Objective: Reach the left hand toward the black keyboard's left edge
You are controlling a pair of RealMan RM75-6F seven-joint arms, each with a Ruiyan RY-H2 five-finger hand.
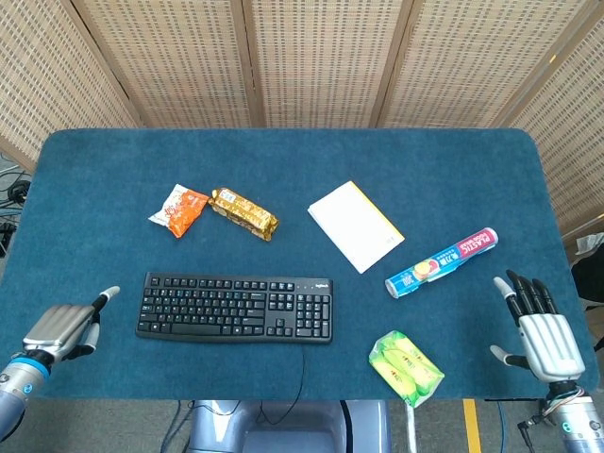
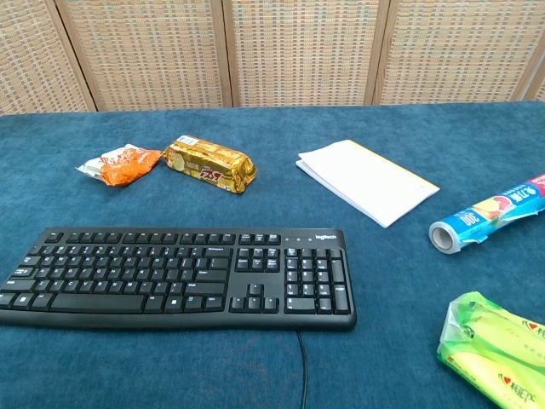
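The black keyboard [image 1: 234, 307] [image 2: 174, 277] lies flat near the front of the blue table [image 1: 283, 160], its left edge toward my left side. My left hand [image 1: 64, 327] hovers at the front left corner, a short gap left of that edge. It holds nothing. Most of its fingers are curled in, and one finger [image 1: 107, 295] points toward the keyboard. My right hand [image 1: 543, 338] hovers at the front right corner with fingers spread and nothing in it. The chest view shows neither hand.
Behind the keyboard lie an orange snack packet [image 1: 179, 209] and a gold biscuit pack [image 1: 243, 212]. A white booklet [image 1: 355, 226], a plastic wrap roll [image 1: 442, 262] and a green packet [image 1: 406, 366] sit to the right. The keyboard cable [image 1: 304, 363] runs off the front edge.
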